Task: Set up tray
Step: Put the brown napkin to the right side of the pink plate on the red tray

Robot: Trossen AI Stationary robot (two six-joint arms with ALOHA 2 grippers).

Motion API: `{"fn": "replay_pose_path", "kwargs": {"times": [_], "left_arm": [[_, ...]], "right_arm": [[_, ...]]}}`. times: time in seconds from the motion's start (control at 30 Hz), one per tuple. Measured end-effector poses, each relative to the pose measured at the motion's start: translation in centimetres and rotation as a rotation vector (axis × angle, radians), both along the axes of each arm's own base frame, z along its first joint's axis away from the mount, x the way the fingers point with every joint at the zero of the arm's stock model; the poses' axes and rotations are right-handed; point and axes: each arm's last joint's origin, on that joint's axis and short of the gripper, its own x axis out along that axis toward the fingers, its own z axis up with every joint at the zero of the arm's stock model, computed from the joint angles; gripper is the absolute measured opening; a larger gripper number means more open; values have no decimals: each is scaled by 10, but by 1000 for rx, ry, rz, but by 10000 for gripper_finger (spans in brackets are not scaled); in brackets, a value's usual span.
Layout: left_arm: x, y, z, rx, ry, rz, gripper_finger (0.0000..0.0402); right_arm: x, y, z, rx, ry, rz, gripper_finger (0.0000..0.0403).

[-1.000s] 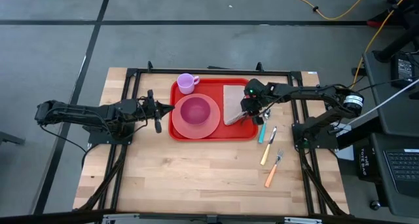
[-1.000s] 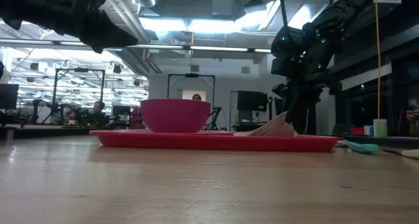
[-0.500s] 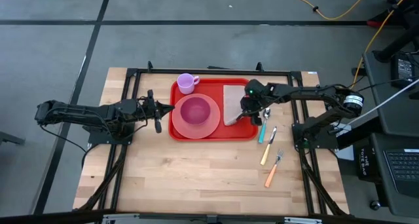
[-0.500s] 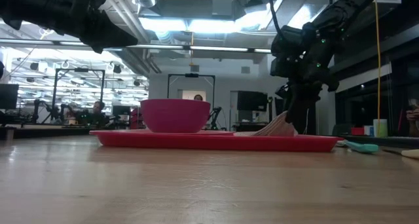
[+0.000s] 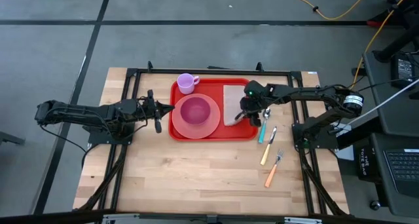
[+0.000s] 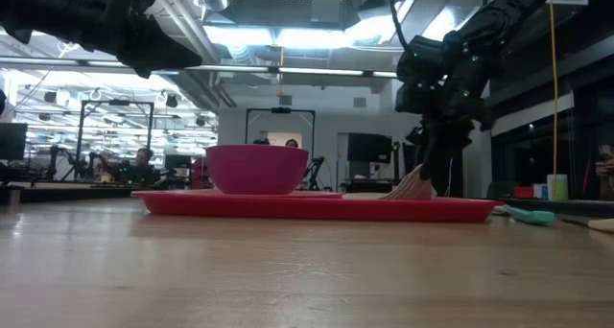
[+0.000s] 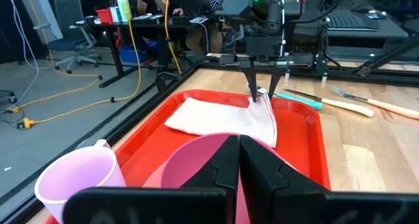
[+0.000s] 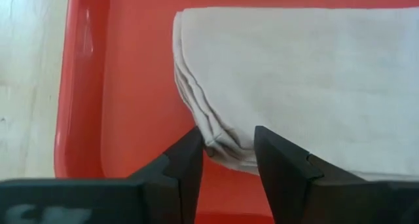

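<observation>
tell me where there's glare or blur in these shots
Low view: bright ceiling lights wash out the background, leaving the arms dark silhouettes. Left wrist view: the left gripper is close and soft. Right wrist view: a glossy highlight streaks the tray rim; the napkin folds look sharp.

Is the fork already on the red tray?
No. In the high view the fork lies on the bare table, off the tray.

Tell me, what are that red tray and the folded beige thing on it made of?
The tray looks like glossy moulded plastic: it shines, with rounded corners. The beige napkin seems soft woven cloth, matte, with layered folded edges, though thick paper cannot be ruled out.
</observation>
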Motion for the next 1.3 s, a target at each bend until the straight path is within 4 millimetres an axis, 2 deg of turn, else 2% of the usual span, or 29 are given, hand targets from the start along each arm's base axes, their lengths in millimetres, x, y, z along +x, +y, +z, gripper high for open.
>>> {"fn": "replay_pose_path", "kwargs": {"times": [0.1, 0.33, 0.47, 0.63, 1.0, 1.13, 1.3], "left_arm": [[0, 0, 0, 0, 0, 0, 6], [0, 0, 0, 0, 0, 0, 6], [0, 0, 0, 0, 0, 0, 4], [0, 0, 0, 0, 0, 0, 7], [0, 0, 0, 0, 0, 0, 7], [0, 0, 0, 0, 0, 0, 8], [0, 0, 0, 0, 0, 0, 4]], "right_arm": [[-1, 1, 0, 1, 8, 6, 135], [0, 1, 0, 0, 5, 6, 82], [0, 0, 0, -2, 0, 6, 76], [0, 0, 0, -1, 0, 3, 106], [0, 0, 1, 15, 7, -20, 219], [3, -1, 12, 53, 29, -70, 243], [9, -3, 32, 99, 40, -74, 246]]}}
